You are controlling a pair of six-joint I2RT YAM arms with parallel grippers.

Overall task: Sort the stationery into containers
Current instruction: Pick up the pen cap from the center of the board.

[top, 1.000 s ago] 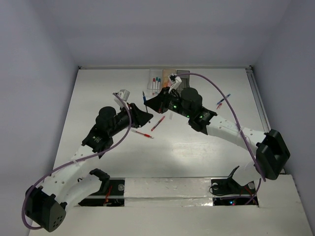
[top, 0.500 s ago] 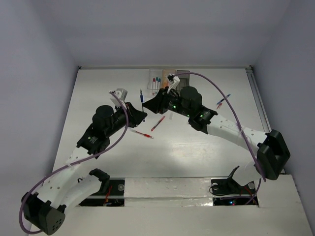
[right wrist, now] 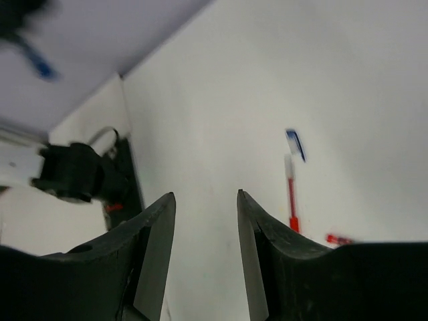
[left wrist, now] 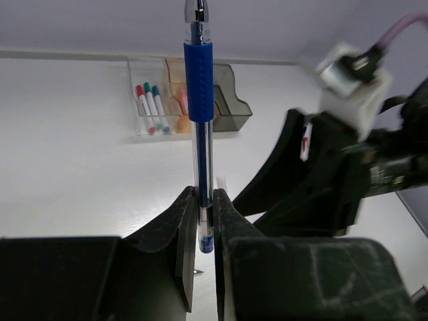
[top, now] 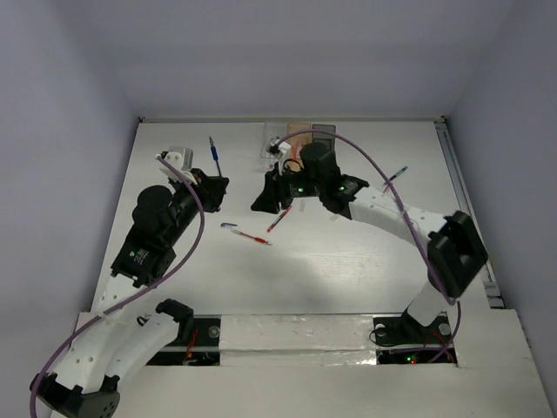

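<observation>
Bins [left wrist: 231,107] at far edge of the desk [top: 365,261], half hidden from above by my right arm. Left claw [left wrist: 204,200] pinches a blue pen [left wrist: 199,80] near one end, the rest jutting ahead; right claw [right wrist: 206,200] stands spread, empty, red pen [right wrist: 291,200] lying on the desk beyond

Clear glossy plastic pen [left wrist: 199,134], matt white table [left wrist: 67,174].

Blue pen [left wrist: 199,80] — far end cut off at top edge.

Robotics lab test cell, white table [top: 348,257], bare grey walls [top: 287,61], two robot arms [top: 387,209]
</observation>
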